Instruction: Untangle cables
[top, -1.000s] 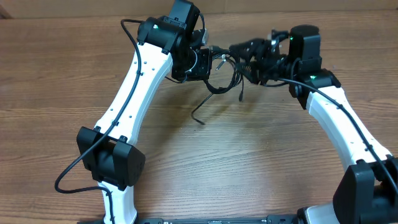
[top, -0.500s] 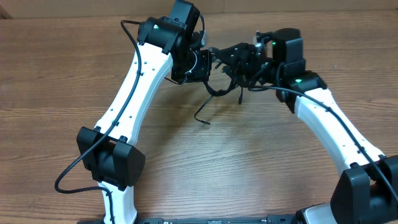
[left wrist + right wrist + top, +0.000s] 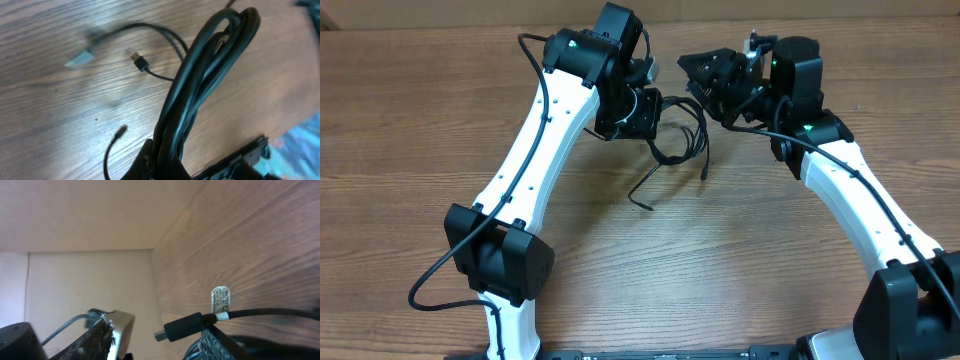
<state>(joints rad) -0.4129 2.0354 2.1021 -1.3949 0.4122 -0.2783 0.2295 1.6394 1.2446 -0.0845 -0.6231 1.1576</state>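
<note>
The cables (image 3: 680, 140) are a bundle of thin black cords. It hangs from my left gripper (image 3: 655, 105), which is shut on it above the table's far middle. Loose ends dangle above the wood (image 3: 642, 200). In the left wrist view the bundle (image 3: 200, 90) rises from between the fingers (image 3: 167, 165), and two loose plug ends (image 3: 140, 61) hang above the wood. My right gripper (image 3: 705, 70) is to the right of the bundle, fingers apart (image 3: 160, 340). A black plug (image 3: 182, 326) with a white tag (image 3: 220, 300) lies against its right finger.
The wooden table (image 3: 740, 260) has a cardboard wall (image 3: 90, 280) along its back edge, close behind both grippers. The two white arms reach in from the front left and the front right.
My right gripper has moved left and then back toward the wall, away from the hanging loop. The loop has sagged a little lower. The left gripper has stayed shut on the bundle.
</note>
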